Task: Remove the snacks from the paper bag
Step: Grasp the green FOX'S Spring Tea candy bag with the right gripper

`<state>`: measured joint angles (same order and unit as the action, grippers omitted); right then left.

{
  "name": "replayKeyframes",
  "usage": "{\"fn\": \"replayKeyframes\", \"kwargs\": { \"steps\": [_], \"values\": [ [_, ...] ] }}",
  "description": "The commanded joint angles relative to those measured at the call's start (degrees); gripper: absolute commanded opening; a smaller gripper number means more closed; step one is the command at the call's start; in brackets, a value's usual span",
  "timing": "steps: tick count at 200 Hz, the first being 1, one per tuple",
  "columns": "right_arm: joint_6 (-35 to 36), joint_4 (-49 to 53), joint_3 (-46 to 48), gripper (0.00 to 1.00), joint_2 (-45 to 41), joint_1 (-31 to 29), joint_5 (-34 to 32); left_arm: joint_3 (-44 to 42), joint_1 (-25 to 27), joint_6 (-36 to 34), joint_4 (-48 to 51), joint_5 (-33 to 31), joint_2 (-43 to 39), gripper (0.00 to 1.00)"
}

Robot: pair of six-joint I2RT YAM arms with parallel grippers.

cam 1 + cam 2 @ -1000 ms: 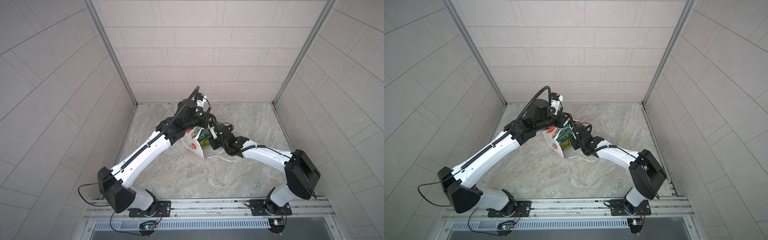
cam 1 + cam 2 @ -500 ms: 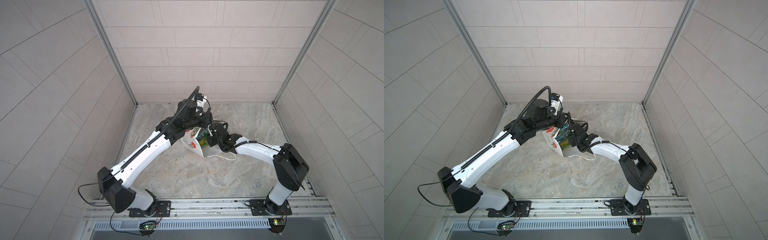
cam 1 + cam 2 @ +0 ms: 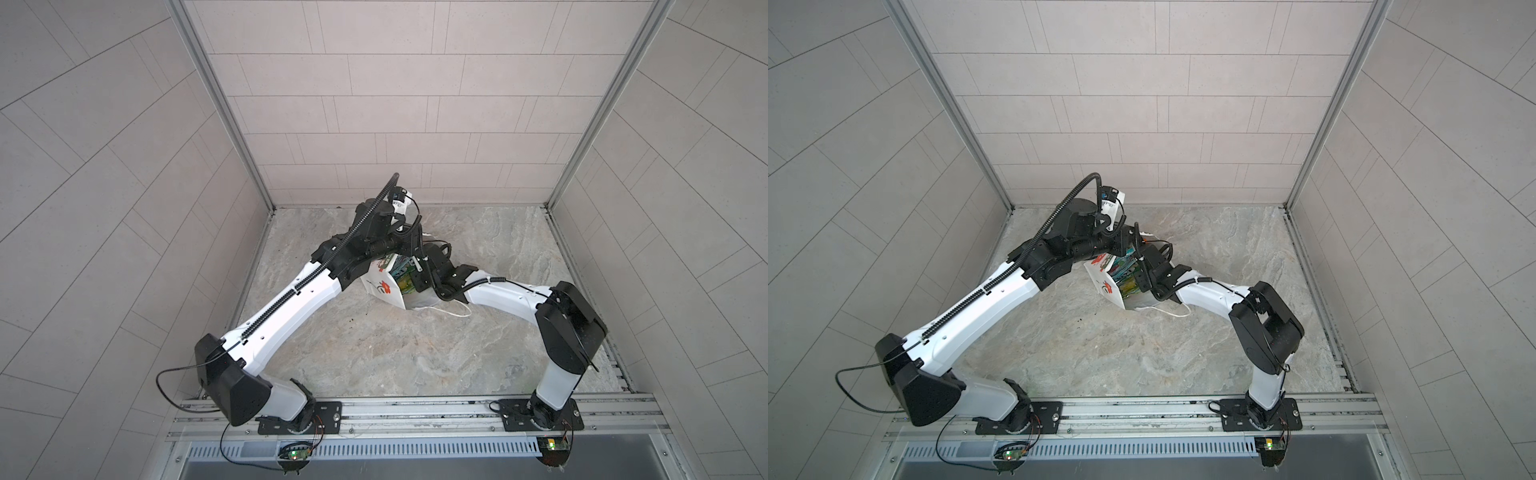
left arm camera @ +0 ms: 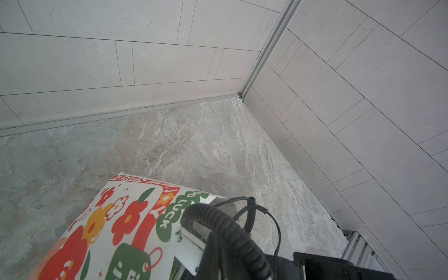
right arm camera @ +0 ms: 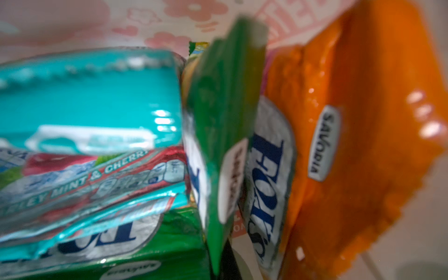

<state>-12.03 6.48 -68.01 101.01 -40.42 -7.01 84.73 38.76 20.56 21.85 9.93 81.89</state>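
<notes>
The paper bag [image 3: 384, 289] lies tipped on its side near the middle of the counter [image 3: 374, 353]. In both top views its white face with the red flower is turned towards the left arm and its mouth towards the right arm. One white string handle [image 3: 453, 311] trails on the counter by the mouth.

The left gripper [image 3: 409, 249] sits at the raised far edge of the bag. Its jaws are pressed together and, as far as a top view shows, pinch the paper there. The left wrist view looks down over the bag's flowered face [image 4: 116, 218] and does not show the jaws.

The right gripper [image 3: 1140, 270] reaches into the bag's mouth. All the snacks [image 3: 1125, 276] are inside the bag. The right wrist view shows a teal packet [image 5: 97, 97] on one side and an orange packet [image 5: 363, 121] on the other. A blurred green packet [image 5: 225, 109] stands edge-on between them, and a second green one [image 5: 169, 242] lies under the teal. The right jaws are pressed together, seemingly on the edge-on green packet, though they are barely visible.
</notes>
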Motion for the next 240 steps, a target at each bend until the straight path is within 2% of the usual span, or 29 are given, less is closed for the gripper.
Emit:
{"fn": "replayKeyframes", "kwargs": {
  "steps": [1, 95, 175, 240],
  "values": [
    [0.06, 2.13, 0.21, 0.0, -2.39, -0.11, 0.62, 0.98, 0.48, -0.5, -1.69, -0.34, -2.3, 0.0],
    [-0.19, 2.14, 5.67, 0.0, -15.8, 0.36, 2.26, -1.91, 0.45, 0.97, -3.83, -4.86, -2.65, 0.0],
    [1.16, 2.64, 10.81, 0.0, -31.03, 1.23, -1.29, -2.2, 0.49, 1.52, -4.0, -4.74, -2.34, 0.0],
    [4.25, 5.72, 9.77, 0.0, -40.26, 1.68, -6.72, -2.62, 0.44, 1.78, -3.98, -4.68, -2.43, 0.0]
  ]
}}
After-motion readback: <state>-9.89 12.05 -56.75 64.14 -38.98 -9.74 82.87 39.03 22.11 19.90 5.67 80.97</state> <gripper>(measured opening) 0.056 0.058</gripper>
